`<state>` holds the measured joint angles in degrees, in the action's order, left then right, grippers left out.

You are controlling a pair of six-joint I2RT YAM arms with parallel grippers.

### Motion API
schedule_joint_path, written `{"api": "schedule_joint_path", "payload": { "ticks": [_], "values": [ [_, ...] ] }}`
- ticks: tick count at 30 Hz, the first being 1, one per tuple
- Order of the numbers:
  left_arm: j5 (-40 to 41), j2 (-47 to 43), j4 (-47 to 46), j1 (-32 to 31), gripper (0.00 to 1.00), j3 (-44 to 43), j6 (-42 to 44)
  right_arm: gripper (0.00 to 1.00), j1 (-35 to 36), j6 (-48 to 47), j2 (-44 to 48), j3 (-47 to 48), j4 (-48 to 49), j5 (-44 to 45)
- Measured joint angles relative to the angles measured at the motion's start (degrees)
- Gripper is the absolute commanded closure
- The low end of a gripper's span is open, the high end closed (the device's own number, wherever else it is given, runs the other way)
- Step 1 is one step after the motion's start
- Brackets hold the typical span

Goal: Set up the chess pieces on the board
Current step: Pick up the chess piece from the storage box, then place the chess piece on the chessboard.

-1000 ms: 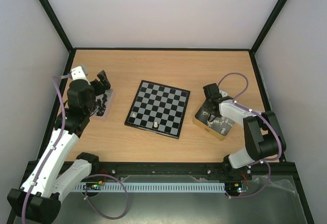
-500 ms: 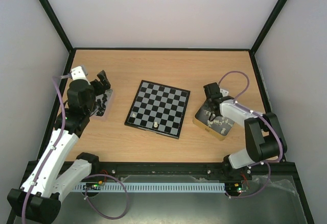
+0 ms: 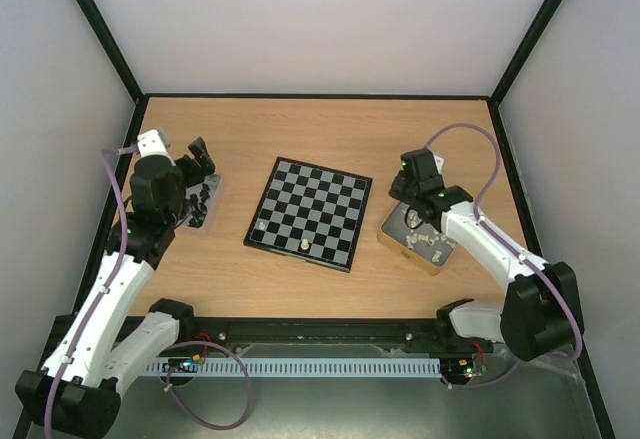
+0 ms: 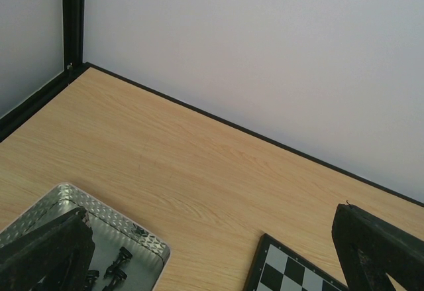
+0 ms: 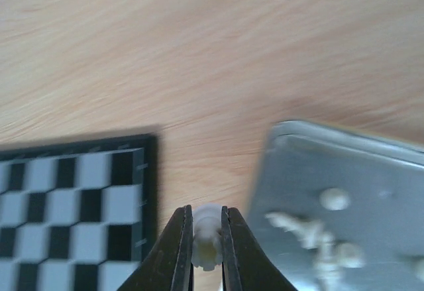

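Observation:
The board (image 3: 310, 211) lies mid-table, with two cream-white chess pieces (image 3: 303, 246) near its front edge. My right gripper (image 3: 413, 185) hangs between the board (image 5: 66, 205) and the right tin (image 5: 344, 172). It is shut on a cream-white chess piece (image 5: 207, 236), and the gripper (image 5: 207, 234) holds it clear of the wood. More white pieces (image 5: 311, 231) lie in that tin. My left gripper (image 3: 201, 163) is open over the left tin (image 4: 142, 243), which holds black pieces (image 4: 116, 268). Nothing is between its fingers (image 4: 46, 251).
The right tin (image 3: 437, 258) sits right of the board, the left tin (image 3: 207, 221) near the table's left edge. Black frame rails and pale walls bound the table on three sides. Bare wood stretches behind the board (image 4: 291, 274).
My right gripper has closed on a white piece and lifted it out of the right tin, shifting back and toward the board. The left arm has stayed still.

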<state>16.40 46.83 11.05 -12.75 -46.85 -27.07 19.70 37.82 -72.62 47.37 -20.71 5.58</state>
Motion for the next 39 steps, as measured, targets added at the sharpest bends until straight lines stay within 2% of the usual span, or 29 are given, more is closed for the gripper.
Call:
{"api": "schedule_joint_path", "payload": {
  "ticks": [6,9,16,22,28,39],
  "values": [
    [-0.1,0.0,0.0,0.4,0.01,0.0,0.0,0.92,11.2,-0.1,0.1,4.5,2.0,-6.2],
    [-0.2,0.0,0.0,0.6,0.01,0.0,0.0,0.92,17.5,0.1,-2.9,7.7,3.4,-7.7],
    [-0.1,0.0,0.0,0.6,0.01,0.0,0.0,0.92,31.1,0.5,-18.4,17.9,4.6,-8.1],
    [-0.1,0.0,0.0,0.7,0.01,0.0,0.0,0.92,39.9,-0.2,-30.3,27.3,2.3,-5.7],
    [-0.1,-0.1,0.0,0.7,0.01,0.0,0.0,0.92,44.1,-0.5,-38.2,34.0,-0.5,-3.5],
    [-0.1,-0.2,0.0,0.7,0.01,0.0,0.0,0.92,44.3,-0.4,-45.5,38.6,-1.1,-5.5]
  ]
}}
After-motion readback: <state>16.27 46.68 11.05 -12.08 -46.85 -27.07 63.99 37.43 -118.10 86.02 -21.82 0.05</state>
